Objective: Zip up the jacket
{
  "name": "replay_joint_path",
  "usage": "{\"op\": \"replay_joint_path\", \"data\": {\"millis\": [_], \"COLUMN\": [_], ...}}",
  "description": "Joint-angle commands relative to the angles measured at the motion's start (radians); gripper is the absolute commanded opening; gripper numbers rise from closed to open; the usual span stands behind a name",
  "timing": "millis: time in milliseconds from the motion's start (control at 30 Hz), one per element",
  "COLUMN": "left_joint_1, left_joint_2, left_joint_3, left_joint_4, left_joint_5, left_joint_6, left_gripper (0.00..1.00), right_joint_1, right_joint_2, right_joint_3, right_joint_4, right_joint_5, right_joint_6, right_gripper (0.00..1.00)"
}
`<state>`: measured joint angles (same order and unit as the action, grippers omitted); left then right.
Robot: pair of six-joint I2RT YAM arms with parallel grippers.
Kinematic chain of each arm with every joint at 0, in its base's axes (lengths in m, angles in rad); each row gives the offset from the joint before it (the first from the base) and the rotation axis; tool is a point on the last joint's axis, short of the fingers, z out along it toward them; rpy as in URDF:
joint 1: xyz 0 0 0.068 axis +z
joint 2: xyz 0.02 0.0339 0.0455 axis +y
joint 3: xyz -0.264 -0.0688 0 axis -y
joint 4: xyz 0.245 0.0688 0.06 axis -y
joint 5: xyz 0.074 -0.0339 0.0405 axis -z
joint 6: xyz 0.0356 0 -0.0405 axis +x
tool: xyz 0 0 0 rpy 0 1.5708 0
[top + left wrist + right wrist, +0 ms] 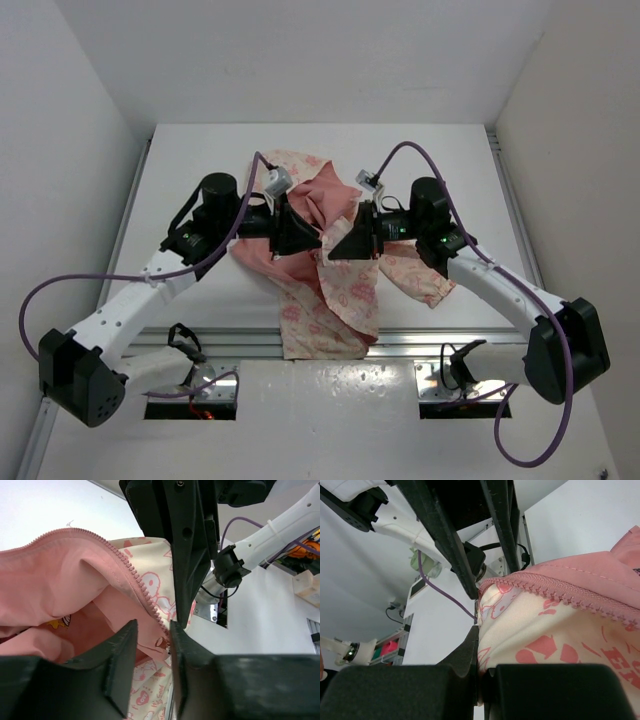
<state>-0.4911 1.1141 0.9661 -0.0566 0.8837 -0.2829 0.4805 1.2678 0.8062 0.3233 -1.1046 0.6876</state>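
The jacket (330, 300) lies rumpled mid-table, cream floral side out, with its salmon lining (325, 195) showing at the top. My two grippers meet over its front, nearly touching. The left gripper (306, 240) is open. In the left wrist view its fingers (120, 665) stand apart on either side of the lower end of the pink zipper (135, 575) without clamping it. The right gripper (340, 245) is shut on the cream fabric (560, 645) just under the other zipper edge (560, 587), and cloth is pinched between its pads (470, 655).
The jacket's hem hangs over the metal rail (450, 345) at the table's near edge. One sleeve (425, 280) lies under the right arm. White walls enclose the table on both sides and behind. Purple cables loop from each arm.
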Motion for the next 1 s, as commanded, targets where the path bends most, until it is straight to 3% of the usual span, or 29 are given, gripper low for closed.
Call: {"op": "replay_joint_path", "data": {"millis": [0, 100, 267, 467, 567, 667, 733, 867, 967], "left_joint_1": [-0.007, -0.017, -0.037, -0.056, -0.056, -0.056, -0.066, -0.066, -0.066], "left_joint_2": [0.006, 0.018, 0.039, 0.039, 0.049, 0.049, 0.049, 0.058, 0.058], "left_joint_3": [0.019, 0.019, 0.019, 0.010, 0.010, 0.000, -0.009, -0.009, -0.009], "left_joint_4": [0.067, 0.080, 0.092, 0.092, 0.081, 0.081, 0.081, 0.081, 0.081], "left_joint_5": [0.052, 0.086, 0.185, 0.185, 0.175, 0.153, 0.126, 0.104, 0.104], "left_joint_6": [-0.033, -0.045, -0.055, -0.052, -0.052, -0.052, -0.052, -0.052, -0.042], "left_gripper": [0.35, 0.28, 0.25, 0.16, 0.18, 0.31, 0.35, 0.35, 0.25], "right_joint_1": [0.006, 0.007, 0.006, 0.001, -0.006, -0.010, -0.013, -0.017, -0.017], "right_joint_2": [-0.027, -0.022, -0.012, -0.001, -0.008, -0.007, -0.007, -0.018, -0.027], "right_joint_3": [0.028, 0.033, 0.042, 0.054, 0.051, 0.048, 0.039, 0.031, 0.027], "right_joint_4": [0.026, 0.020, -0.009, -0.042, -0.023, 0.009, 0.055, 0.077, 0.082], "right_joint_5": [-0.020, -0.020, -0.003, 0.011, 0.009, 0.009, -0.003, -0.009, -0.015], "right_joint_6": [-0.051, -0.063, -0.092, -0.111, -0.109, -0.085, -0.048, -0.020, -0.017], "right_gripper": [0.00, 0.00, 0.00, 0.00, 0.00, 0.00, 0.00, 0.00, 0.00]}}
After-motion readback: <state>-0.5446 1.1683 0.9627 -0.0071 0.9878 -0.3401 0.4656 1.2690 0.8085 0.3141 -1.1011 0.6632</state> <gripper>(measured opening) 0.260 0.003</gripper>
